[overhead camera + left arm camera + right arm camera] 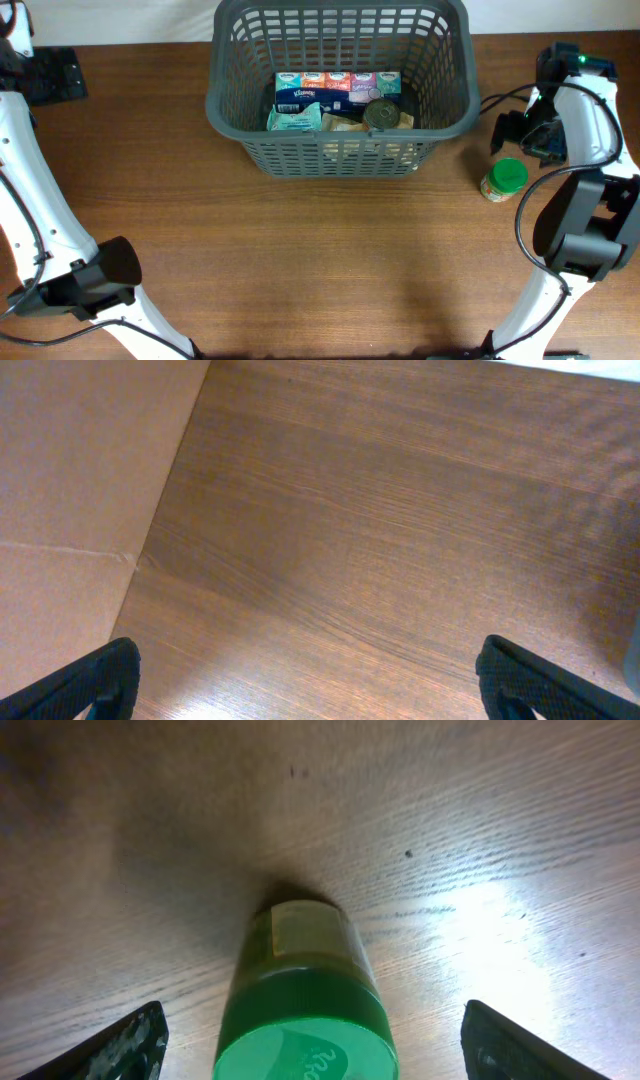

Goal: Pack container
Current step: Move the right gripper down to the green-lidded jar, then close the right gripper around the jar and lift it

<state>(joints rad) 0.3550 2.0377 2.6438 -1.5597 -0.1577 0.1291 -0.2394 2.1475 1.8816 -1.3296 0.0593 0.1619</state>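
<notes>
The dark grey lattice basket [340,158] stands at the back middle of the table. It holds a row of tissue packs [338,88], a tin can [381,113] and some packets. A green-lidded jar [505,180] stands upright on the table to the right of the basket. My right gripper [515,140] hovers just behind and above the jar. In the right wrist view its fingers [315,1040] are open, wide on either side of the jar [305,1010], not touching it. My left gripper [320,680] is open and empty over bare wood; in the overhead view it is at the back left [95,275].
My left gripper is at the back left corner. A brown cardboard-like surface [80,490] lies to the left of the table edge in the left wrist view. Cables run beside the right arm [580,200].
</notes>
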